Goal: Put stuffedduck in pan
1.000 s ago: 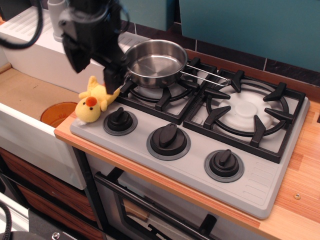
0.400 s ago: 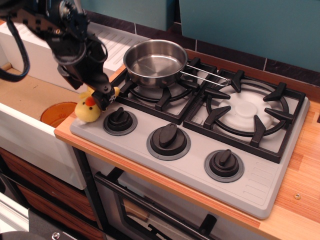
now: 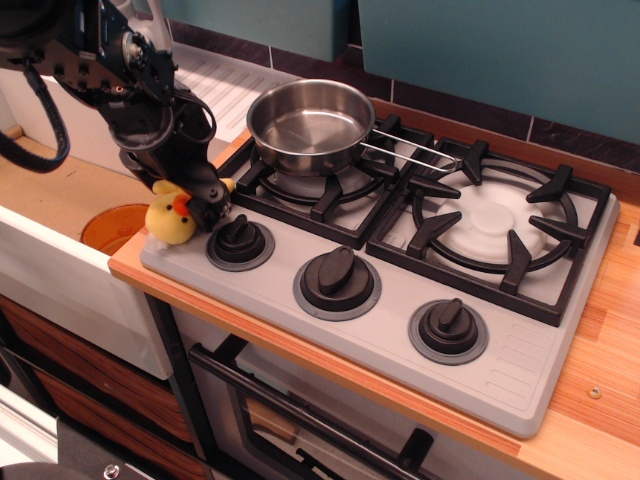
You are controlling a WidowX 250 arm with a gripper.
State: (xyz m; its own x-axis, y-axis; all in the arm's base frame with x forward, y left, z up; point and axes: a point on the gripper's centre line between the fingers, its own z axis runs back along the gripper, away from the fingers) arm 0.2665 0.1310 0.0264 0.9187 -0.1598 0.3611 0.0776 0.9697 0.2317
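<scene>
Teal wall panels and a band of dark tile ran behind a light wooden counter (image 3: 600,400), into which a grey stovetop (image 3: 400,330) with two black-grated burners was set. On the left rear burner (image 3: 318,190) sat the pan (image 3: 310,125), round and shiny, with nothing inside it; its thin two-wire handle (image 3: 410,152) pointed toward the right burner (image 3: 495,225). Three black knobs lined the front of the stovetop: the left knob (image 3: 240,242), the middle knob (image 3: 338,282) and the right knob (image 3: 448,330).

At the stovetop's front-left corner, close to the left edge of the counter, lay the stuffedduck (image 3: 170,218), a yellow plush with an orange-red beak facing the camera. It was just beside the left knob and well apart from the pan. The gripper (image 3: 203,203) had its black body lowered over the duck from the upper left, its tip down on the duck's right side (the fingers themselves were dark against dark and partly merged with the arm's housing). Whether the fingers were spread, closed or pinching the plush could not be told from this view.

To the left of the counter a white sink (image 3: 60,270) dropped away, with an orange disc (image 3: 115,225) visible in its basin just beyond the duck.
</scene>
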